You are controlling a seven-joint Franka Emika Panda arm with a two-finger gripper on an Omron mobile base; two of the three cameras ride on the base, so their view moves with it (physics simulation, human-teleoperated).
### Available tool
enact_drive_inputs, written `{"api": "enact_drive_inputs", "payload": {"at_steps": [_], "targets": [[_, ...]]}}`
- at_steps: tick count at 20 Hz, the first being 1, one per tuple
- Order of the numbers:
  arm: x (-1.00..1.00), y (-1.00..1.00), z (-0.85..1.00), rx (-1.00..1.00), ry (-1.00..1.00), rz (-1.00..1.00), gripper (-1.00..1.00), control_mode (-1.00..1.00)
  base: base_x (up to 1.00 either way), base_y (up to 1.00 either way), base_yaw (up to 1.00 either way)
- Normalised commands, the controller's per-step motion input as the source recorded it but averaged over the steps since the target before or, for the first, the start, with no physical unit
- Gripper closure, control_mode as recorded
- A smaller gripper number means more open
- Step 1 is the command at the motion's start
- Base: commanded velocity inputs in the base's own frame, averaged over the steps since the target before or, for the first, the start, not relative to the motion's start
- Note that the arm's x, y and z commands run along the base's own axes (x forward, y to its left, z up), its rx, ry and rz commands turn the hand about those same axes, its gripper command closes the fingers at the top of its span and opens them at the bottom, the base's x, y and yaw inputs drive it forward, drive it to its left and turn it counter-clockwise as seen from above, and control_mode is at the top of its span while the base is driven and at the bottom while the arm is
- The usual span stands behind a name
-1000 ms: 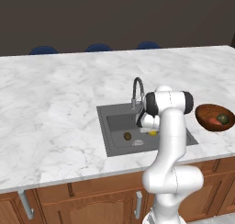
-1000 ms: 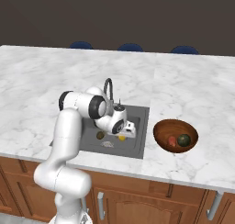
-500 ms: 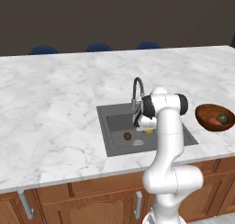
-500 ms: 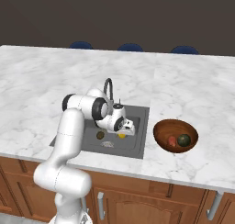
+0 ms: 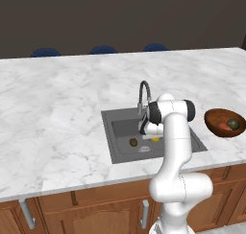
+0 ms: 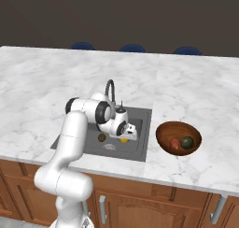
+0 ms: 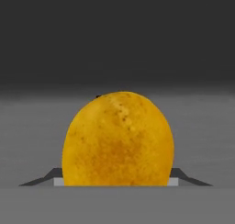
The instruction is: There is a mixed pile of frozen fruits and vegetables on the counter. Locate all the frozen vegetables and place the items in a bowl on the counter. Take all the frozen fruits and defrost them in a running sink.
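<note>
Low over sink [image 6: 140, 124], hand [image 6: 125, 136] clasps yellow-orange ball [image 7: 118, 140], round, dimpled skin.

sink [image 5: 122, 127]: dark grey basin recessed in the bench
yellow-orange ball [image 7: 118, 140]: inside sink, near drain
olive-brown ball [image 5: 133, 142]: inside sink
bowl [image 6: 164, 131]: right of sink, holds red-orange piece [image 6: 175, 144] and dark green ball [image 6: 187, 142]

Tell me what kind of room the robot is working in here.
Most likely a kitchen, a rendered one: a white marble counter over wooden cabinet fronts, with a dark recessed sink and a curved faucet set into it.
</note>
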Motion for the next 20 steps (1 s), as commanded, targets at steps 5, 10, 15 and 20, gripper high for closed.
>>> {"api": "enact_drive_inputs", "payload": {"at_steps": [5, 10, 15, 20], "targets": [[0.00, 0.00, -0.03, 0.00, 0.00, 0.00, -1.00, -1.00, 0.00, 0.00, 0.00], [-0.03, 0.00, 0.08, 0.00, -0.01, -0.01, -1.00, -1.00, 0.00, 0.00, 0.00], [-0.12, 0.00, 0.33, 0.06, -0.03, -0.02, -1.00, -1.00, 0.00, 0.00, 0.00], [-0.14, 0.00, 0.41, 0.04, -0.05, 0.00, -1.00, -1.00, 0.00, 0.00, 0.00]]}}
